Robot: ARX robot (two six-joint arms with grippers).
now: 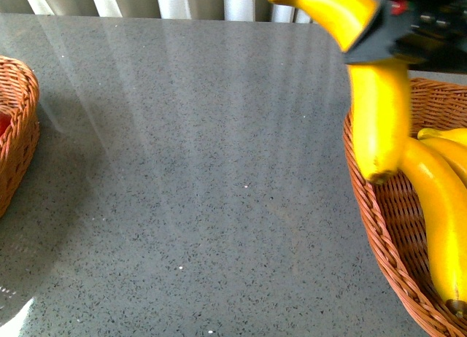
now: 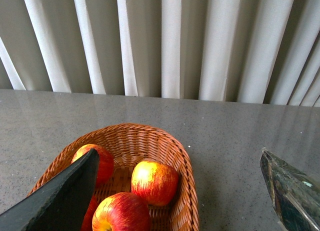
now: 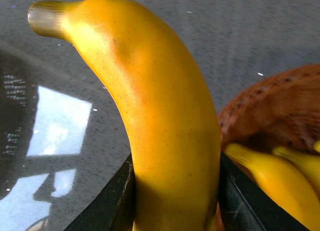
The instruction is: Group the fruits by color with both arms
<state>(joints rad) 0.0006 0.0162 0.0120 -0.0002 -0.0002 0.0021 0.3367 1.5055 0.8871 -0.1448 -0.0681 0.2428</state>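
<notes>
Between right gripper [image 3: 175, 201] jaws: banana [image 3: 155, 121]; apples [image 2: 154, 182] (left wrist only).

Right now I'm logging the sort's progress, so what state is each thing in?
Right tool: shut on the held banana.
Held banana: lifted, hanging over the right basket's rim.
Right basket: holds other bananas.
Left tool: open, empty, above the left basket.
Left basket: holds red apples.
Table: bare between the baskets.
</notes>
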